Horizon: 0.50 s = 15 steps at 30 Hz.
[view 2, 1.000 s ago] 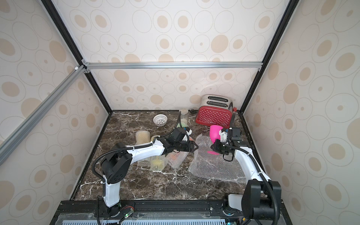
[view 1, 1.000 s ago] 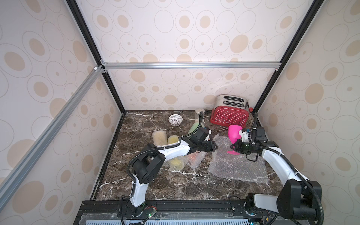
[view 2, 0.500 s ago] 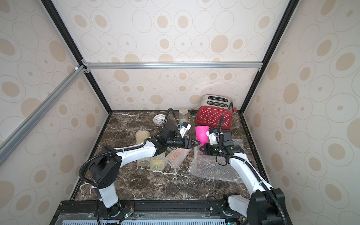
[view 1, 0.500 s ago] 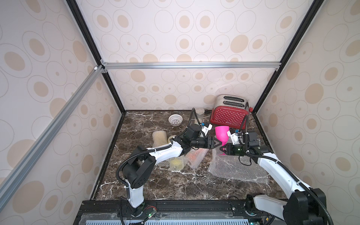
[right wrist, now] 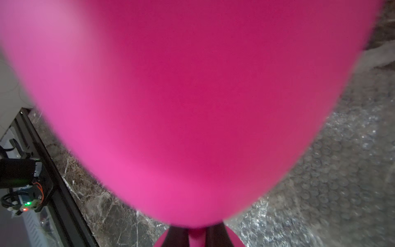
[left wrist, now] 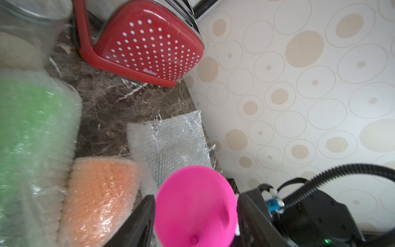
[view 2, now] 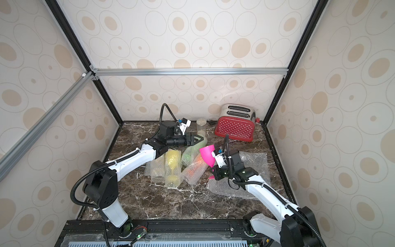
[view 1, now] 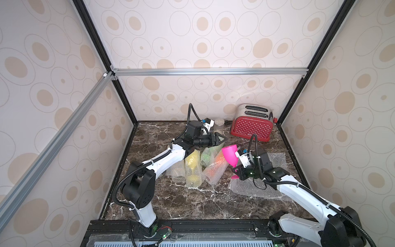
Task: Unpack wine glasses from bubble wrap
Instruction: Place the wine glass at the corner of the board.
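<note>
My right gripper [view 1: 236, 171] is shut on the stem of the pink wine glass [view 1: 229, 155], holding it in the air, tilted with its mouth toward the left arm. The pink bowl [right wrist: 192, 96] fills the right wrist view. My left gripper [view 1: 221, 139] hovers open just behind the rim. In the left wrist view the bowl [left wrist: 194, 205] shows between the two fingers [left wrist: 147, 213]; contact is not clear. Below lie rolls of bubble wrap with a yellow [view 1: 192, 169], a green [view 1: 207, 156] and an orange [view 1: 215, 169] glass inside. A flat bubble wrap sheet [view 1: 256, 188] lies under the right arm.
A red toaster [view 1: 252, 128] stands at the back right, with a clear jar [view 1: 219, 126] to its left against the back wall. A paler bubble wrap roll [view 1: 175, 171] lies under the left arm. Patterned walls close in three sides of the marble table [view 1: 181, 203].
The right arm has carried the pink glass leftward and tilted it. The left gripper has risen off the wrapped rolls and now points at the glass's mouth, still equally wide.
</note>
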{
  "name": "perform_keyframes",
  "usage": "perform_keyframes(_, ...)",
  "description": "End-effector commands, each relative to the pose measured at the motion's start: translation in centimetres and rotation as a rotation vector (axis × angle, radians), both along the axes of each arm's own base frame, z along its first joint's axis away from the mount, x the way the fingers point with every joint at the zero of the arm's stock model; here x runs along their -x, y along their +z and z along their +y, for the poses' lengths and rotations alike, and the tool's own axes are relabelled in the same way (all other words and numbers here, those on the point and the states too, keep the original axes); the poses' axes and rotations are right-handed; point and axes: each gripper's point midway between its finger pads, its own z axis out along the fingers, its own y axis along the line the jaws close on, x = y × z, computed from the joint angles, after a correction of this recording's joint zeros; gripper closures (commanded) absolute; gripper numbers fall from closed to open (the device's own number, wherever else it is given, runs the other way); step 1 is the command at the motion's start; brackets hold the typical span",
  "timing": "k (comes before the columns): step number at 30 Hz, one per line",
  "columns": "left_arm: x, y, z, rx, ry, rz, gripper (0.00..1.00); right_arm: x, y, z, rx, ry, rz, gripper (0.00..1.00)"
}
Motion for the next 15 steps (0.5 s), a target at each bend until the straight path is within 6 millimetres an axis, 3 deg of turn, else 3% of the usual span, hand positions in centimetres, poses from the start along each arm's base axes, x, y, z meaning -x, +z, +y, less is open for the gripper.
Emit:
perform_keyframes(1, 0.4, 0.5, 0.0, -0.085, -0.061, -0.039, 0.39, -1.0, 0.8, 0.2, 0.062, 0.02, -0.133, 0.95)
perform_keyframes(6, 0.2, -1.6, 1.0, -0.245, -0.08, -0.035, 0.43, -1.1, 1.1, 0.7, 0.117, 0.038, -0.207, 0.96)
perform_keyframes(15, 0.1, -3.1, 2.6, -0.314, -0.07, -0.015, 0.48, -1.1, 1.3, 0.9, 0.158, 0.044, -0.241, 0.97)
